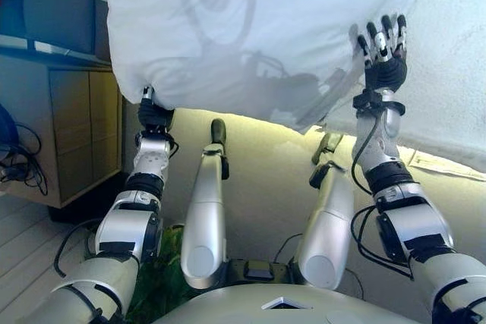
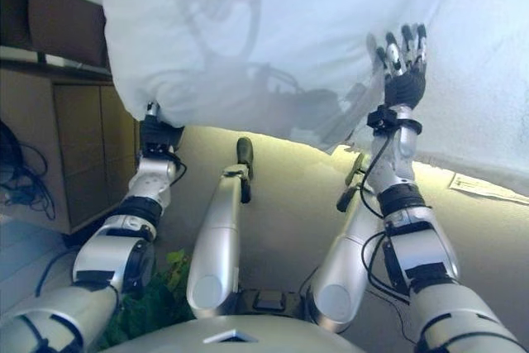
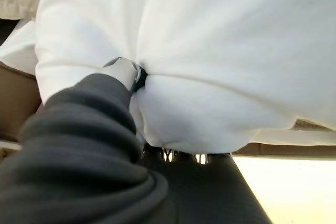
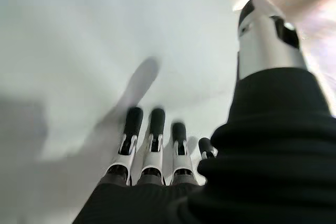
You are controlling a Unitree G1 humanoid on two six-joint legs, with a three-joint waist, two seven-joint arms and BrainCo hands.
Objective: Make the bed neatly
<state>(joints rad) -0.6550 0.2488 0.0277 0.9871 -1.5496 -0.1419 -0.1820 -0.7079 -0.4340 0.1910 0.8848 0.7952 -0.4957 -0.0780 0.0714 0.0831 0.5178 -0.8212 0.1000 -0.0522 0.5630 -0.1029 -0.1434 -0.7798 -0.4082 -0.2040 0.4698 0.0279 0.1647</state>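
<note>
A big puffy white pillow [image 1: 258, 28] hangs in front of me, filling the upper part of both eye views. My left hand [image 1: 154, 116] grips its lower left corner from below. In the left wrist view the thumb [image 3: 126, 72] digs into the pillow [image 3: 210, 77] and the fingers curl under it. My right hand [image 1: 386, 62] is raised at the pillow's right edge, fingers straight and spread, flat against the white bedding [image 1: 456, 58]. The right wrist view shows its straight fingers [image 4: 152, 129] against white cloth [image 4: 105, 35].
A wooden cabinet [image 1: 76, 127] stands at the left, with cables [image 1: 19, 161] up against its side. A sheet of paper [image 1: 448, 165] lies at the right under the bedding's edge. Something green [image 1: 163, 263] lies on the beige floor near my left arm.
</note>
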